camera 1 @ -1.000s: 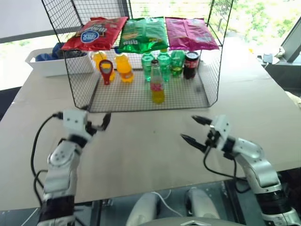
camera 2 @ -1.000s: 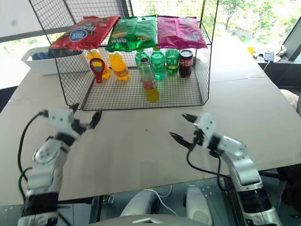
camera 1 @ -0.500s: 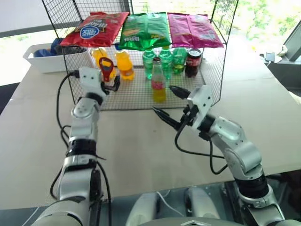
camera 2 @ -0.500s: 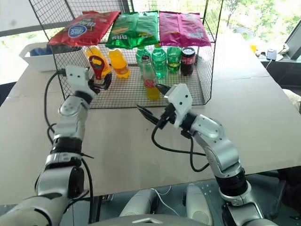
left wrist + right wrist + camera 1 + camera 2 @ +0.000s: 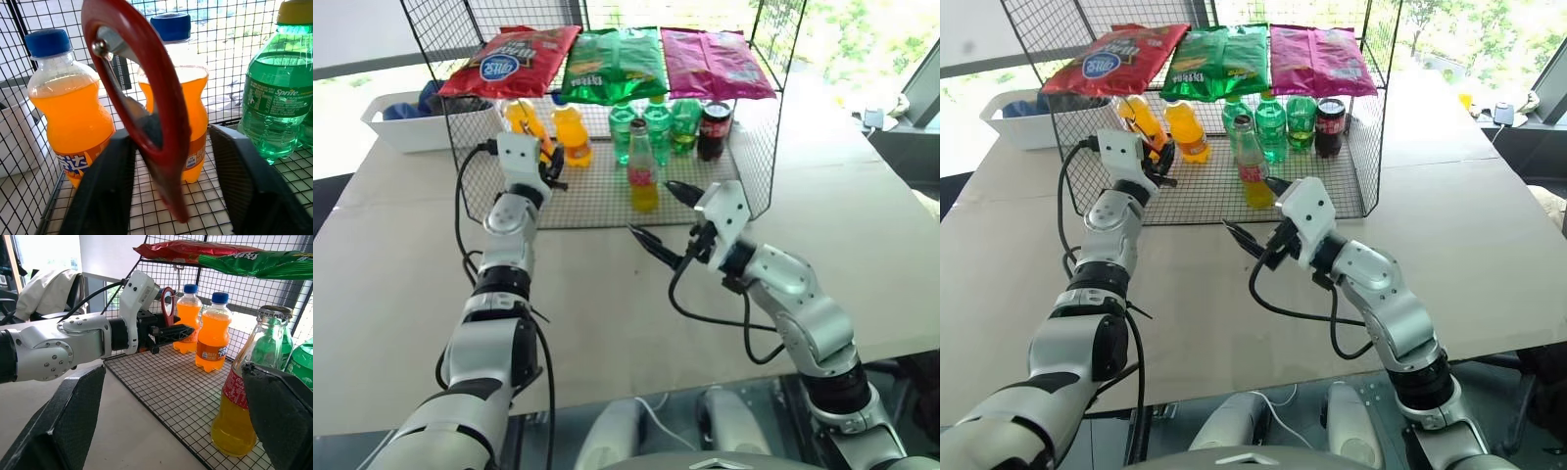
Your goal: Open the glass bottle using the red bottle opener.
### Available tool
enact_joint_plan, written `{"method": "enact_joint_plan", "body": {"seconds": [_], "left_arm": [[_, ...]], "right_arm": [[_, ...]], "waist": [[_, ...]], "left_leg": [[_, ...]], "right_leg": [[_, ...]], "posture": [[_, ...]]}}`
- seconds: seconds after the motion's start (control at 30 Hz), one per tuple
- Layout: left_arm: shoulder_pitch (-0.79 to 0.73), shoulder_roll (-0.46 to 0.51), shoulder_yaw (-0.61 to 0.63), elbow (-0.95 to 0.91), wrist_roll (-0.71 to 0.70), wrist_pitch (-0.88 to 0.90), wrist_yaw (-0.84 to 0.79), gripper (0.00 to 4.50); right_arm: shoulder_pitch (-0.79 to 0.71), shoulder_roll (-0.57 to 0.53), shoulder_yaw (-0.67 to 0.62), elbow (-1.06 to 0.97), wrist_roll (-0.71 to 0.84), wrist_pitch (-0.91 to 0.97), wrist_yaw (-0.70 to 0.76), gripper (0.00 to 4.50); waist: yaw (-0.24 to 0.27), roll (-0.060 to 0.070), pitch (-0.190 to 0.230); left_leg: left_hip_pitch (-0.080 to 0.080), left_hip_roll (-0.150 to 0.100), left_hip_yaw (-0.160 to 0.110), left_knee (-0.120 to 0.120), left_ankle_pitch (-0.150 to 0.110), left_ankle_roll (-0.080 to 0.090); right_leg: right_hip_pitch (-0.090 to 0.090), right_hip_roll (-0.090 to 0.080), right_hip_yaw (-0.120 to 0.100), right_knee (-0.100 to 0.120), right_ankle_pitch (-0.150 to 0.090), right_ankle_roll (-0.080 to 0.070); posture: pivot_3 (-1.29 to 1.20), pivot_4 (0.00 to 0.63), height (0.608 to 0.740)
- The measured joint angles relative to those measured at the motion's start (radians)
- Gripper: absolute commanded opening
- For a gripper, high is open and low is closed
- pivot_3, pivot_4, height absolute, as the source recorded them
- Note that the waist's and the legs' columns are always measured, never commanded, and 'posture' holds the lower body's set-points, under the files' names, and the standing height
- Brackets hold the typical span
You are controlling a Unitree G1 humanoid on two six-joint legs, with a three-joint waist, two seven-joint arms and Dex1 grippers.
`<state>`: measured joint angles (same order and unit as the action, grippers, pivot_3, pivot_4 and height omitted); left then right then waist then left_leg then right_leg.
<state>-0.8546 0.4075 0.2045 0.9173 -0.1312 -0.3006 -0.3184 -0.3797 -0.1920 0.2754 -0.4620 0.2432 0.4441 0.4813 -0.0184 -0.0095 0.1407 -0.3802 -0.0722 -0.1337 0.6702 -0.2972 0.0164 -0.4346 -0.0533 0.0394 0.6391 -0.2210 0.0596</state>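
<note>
Glass bottle stands on the wire rack's floor near its front edge; left tool brackets the red bottle opener without clamping it, right tool spread wide before the bottle.

The two head cameras looked forward and down from above the arms, over the tabletop to the wire rack at its far side, their pictures set slightly apart sideways. The left wrist camera sat very close inside the rack, looking along its fingers at the red bottle opener and orange bottles. The right wrist camera looked from farther out, across the rack floor, sharing those orange bottles and the opener.
</note>
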Motion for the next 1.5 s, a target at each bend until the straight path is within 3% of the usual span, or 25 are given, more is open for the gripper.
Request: {"method": "enact_joint_plan", "body": {"seconds": [0.03,0.07,0.3,0.43,0.67,0.87,0.93,1.07,1.27,1.5], "left_arm": [[0.003,0.003,0.015,0.001,-0.007,-0.002,0.009,0.19],[0.005,0.008,0.022,0.001,-0.008,-0.005,0.011,0.03],[0.015,0.03,0.005,0.001,0.047,-0.054,0.064,0.03],[0.04,0.093,-0.069,-0.014,0.227,-0.132,0.239,0.03],[0.105,0.129,-0.12,-0.091,0.421,-0.161,0.516,0.03],[0.193,0.113,-0.109,-0.216,0.404,-0.149,0.563,0.03],[0.227,0.065,-0.077,-0.307,0.273,-0.098,0.454,0.03],[0.349,-0.06,-0.041,-0.594,-0.142,0.132,0.172,0.03],[0.497,-0.024,-0.007,-0.987,-0.709,0.646,-0.107,0.03],[0.569,0.053,-0.021,-1.049,-1.091,1.122,-0.235,0.03]], "right_arm": [[0.0,0.001,0.0,0.0,-0.001,-0.005,0.0,4.5],[0.0,0.001,0.0,0.0,-0.002,-0.008,0.0,4.5],[0.0,0.004,0.013,0.001,-0.006,-0.024,0.003,4.5],[0.0,0.003,0.017,0.003,-0.006,-0.034,0.011,4.5],[0.0,0.0,0.02,0.004,-0.006,-0.035,0.015,4.5],[0.002,-0.008,0.02,0.004,-0.006,-0.035,0.017,4.5],[0.003,-0.011,0.02,0.003,-0.006,-0.034,0.017,4.5],[0.028,-0.022,-0.014,-0.017,0.054,0.06,0.011,4.5],[0.039,-0.083,-0.117,-0.054,0.2,0.295,0.014,4.5],[0.02,-0.142,-0.139,-0.101,0.425,0.573,0.05,4.5]], "waist": [[0.0,0.0,0.0],[0.003,0.0,0.0],[0.003,-0.002,-0.001],[0.001,-0.002,-0.001],[0.001,-0.002,-0.001],[0.003,-0.002,-0.001],[0.004,-0.002,-0.002],[-0.002,-0.003,-0.002],[-0.021,-0.003,-0.002],[-0.017,-0.003,-0.002]], "left_leg": [[0.0,0.0,0.0,0.0,0.0,0.0],[0.0,0.0,0.0,0.0,0.0,0.0],[0.0,-0.003,-0.001,0.001,0.0,0.0],[0.0,-0.003,0.0,0.001,0.0,0.0],[0.0,-0.003,0.0,0.001,0.0,0.0],[0.0,-0.003,0.0,0.002,0.0,0.0],[0.0,-0.003,0.0,0.002,0.0,0.0],[-0.001,-0.004,0.0,0.003,0.0,0.001],[0.002,-0.002,0.0,0.003,0.0,0.001],[0.003,-0.001,0.001,0.004,0.0,0.001]], "right_leg": [[0.0,0.0,0.0,0.0,0.0,0.0],[0.0,0.0,-0.001,0.0,0.0,0.0],[0.0,-0.002,-0.003,0.002,0.0,0.0],[-0.001,-0.002,-0.002,0.002,0.0,0.0],[-0.001,-0.002,-0.002,0.003,0.0,0.0],[-0.001,-0.003,-0.002,0.003,0.0,0.0],[0.0,-0.004,-0.002,0.003,0.0,0.0],[-0.001,-0.009,-0.002,0.003,0.0,0.0],[0.001,-0.008,-0.001,0.004,0.0,0.0],[0.003,-0.002,-0.001,0.004,0.0,0.0]], "posture": [[0.0,0.15,0.74],[0.0,0.15,0.74],[0.0,0.15,0.74],[0.0,0.15,0.74],[0.0,0.15,0.74],[0.0,0.15,0.74],[0.0,0.15,0.74],[0.0,0.15,0.74],[0.0,0.15,0.74],[0.0,0.15,0.74]]}}
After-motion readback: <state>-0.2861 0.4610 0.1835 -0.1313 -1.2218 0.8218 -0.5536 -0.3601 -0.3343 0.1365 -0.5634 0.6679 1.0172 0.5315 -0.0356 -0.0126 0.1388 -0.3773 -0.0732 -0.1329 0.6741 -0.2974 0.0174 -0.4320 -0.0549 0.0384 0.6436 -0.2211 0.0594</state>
